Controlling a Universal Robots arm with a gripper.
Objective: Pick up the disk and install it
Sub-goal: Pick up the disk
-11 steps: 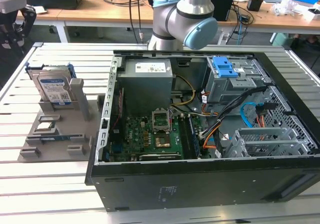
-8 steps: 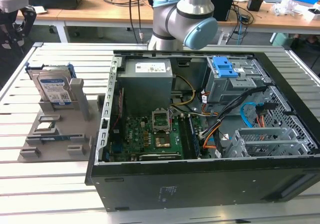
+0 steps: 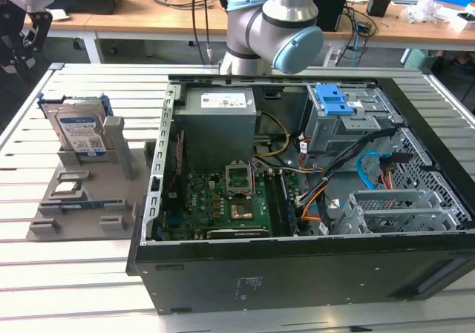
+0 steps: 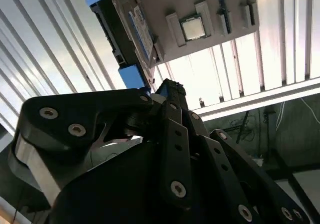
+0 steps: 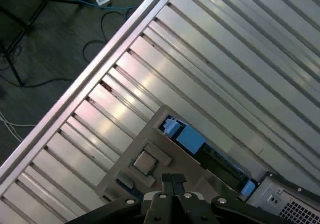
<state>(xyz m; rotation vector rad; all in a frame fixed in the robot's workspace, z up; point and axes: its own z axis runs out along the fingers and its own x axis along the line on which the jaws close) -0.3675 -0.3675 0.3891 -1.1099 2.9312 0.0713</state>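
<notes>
I see the slatted metal table (image 3: 74,274) carrying the open computer case (image 3: 312,274). Beside the case, on the exterior view's left, sits a grey parts holder (image 3: 89,214). The disk (image 3: 80,131) stands upright in it, untouched. My gripper (image 5: 173,178) hangs clear of the case above that holder, fingertips pressed together, holding nothing. A processor chip (image 4: 193,28) also lies in the holder.

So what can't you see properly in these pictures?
- Exterior view: the grey holder hides the bottom edge of the disk, and the picture's top edge cuts off the arm.
- First wrist view: the disk shows edge-on, so its label is hidden.
- Second wrist view: the picture's top edge cuts off part of the holder.
</notes>
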